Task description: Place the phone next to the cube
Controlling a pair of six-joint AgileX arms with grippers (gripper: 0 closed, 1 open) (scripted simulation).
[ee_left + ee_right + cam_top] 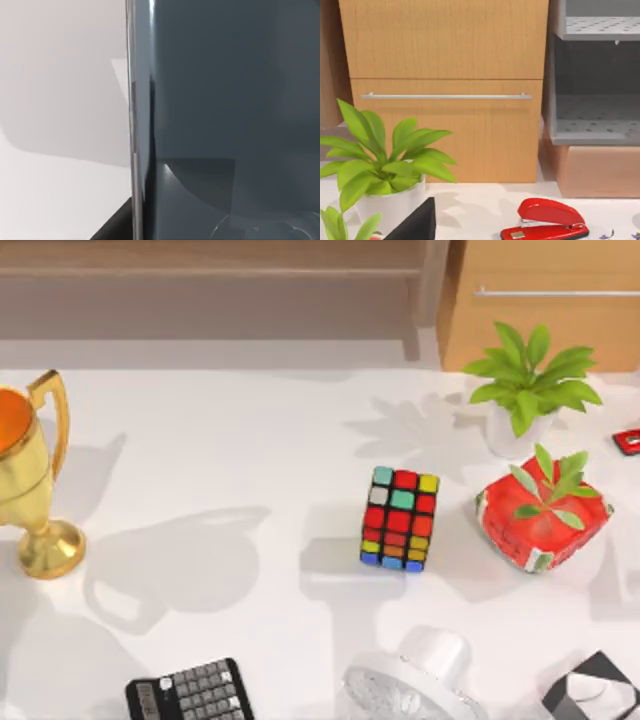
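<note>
Cube (400,519) stands upright on the white counter (250,450), just beside the red leafy box (543,515) on the box's left, with the potted plant (527,385) behind that box and the gold trophy (30,480) well apart at the counter's far left. Phone (225,115) looms close in the left wrist view, its dark blue-grey glass face and silver rim upright against pale counter; I cannot tell whether the left jaws hold it, nor how either arm's jaws stand. A red stapler (547,220) lies near the plant, before a wooden drawer front (445,100).
</note>
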